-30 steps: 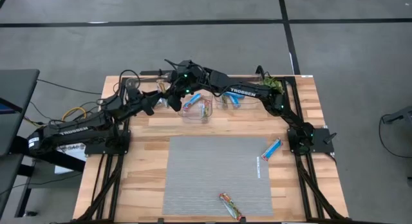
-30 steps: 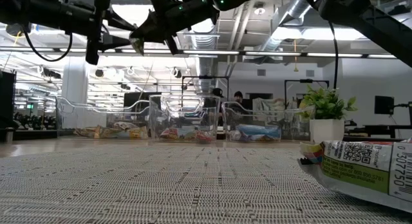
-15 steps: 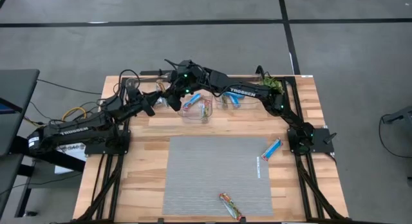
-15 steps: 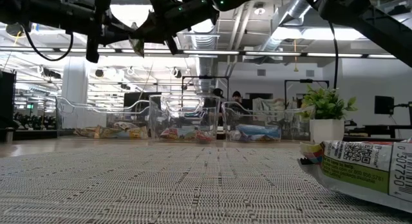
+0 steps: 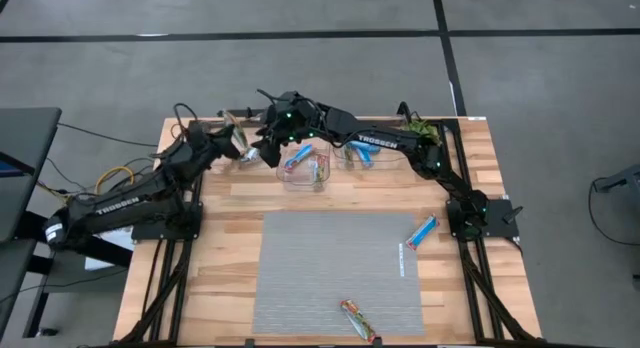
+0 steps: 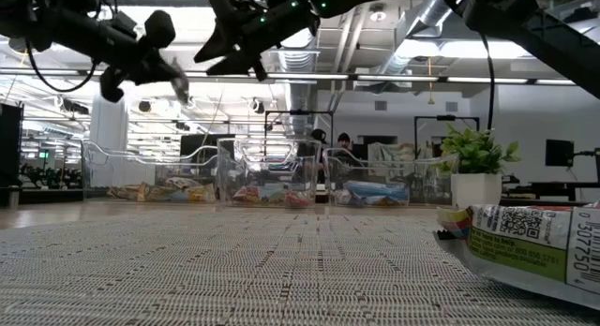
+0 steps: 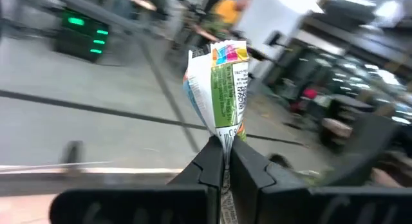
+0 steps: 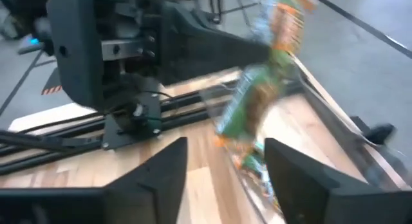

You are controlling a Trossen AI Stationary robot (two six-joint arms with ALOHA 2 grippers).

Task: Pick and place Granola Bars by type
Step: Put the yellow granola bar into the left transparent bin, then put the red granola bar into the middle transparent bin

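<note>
A granola bar point(image 7: 222, 82) in a green and white wrapper sticks out on both sides of the fingertips of my left gripper point(image 7: 223, 156), which is shut on it above the table's far left point(image 5: 238, 148). My right gripper point(image 8: 225, 159) is open just to the right of it point(image 5: 263, 151), over the clear bins; a blurred green and orange bar point(image 8: 257, 108) shows beyond its fingers. On the table lie a blue bar point(image 5: 422, 231) at the right and an orange and green bar point(image 5: 358, 321) on the grey mat's near edge. My left gripper pinches the bar near its middle between its two fingers. The fingers come level from the table's left and lie across the bar. The bar stands out on both sides of the fingers, lifted clear of table and bins.
Three clear bins holding bars stand in a row at the far edge point(image 6: 155, 176) point(image 6: 272, 181) point(image 6: 375, 181). A small potted plant point(image 6: 476, 171) stands at the far right. The grey mat point(image 5: 335, 273) covers the table's middle. Another wrapped bar point(image 6: 534, 242) lies close to the low camera.
My left gripper has swung away from my right gripper toward the table's far left corner, taking the bar along. The bar, which was between both grippers, is now held by the left one alone and stays clear of the table.
</note>
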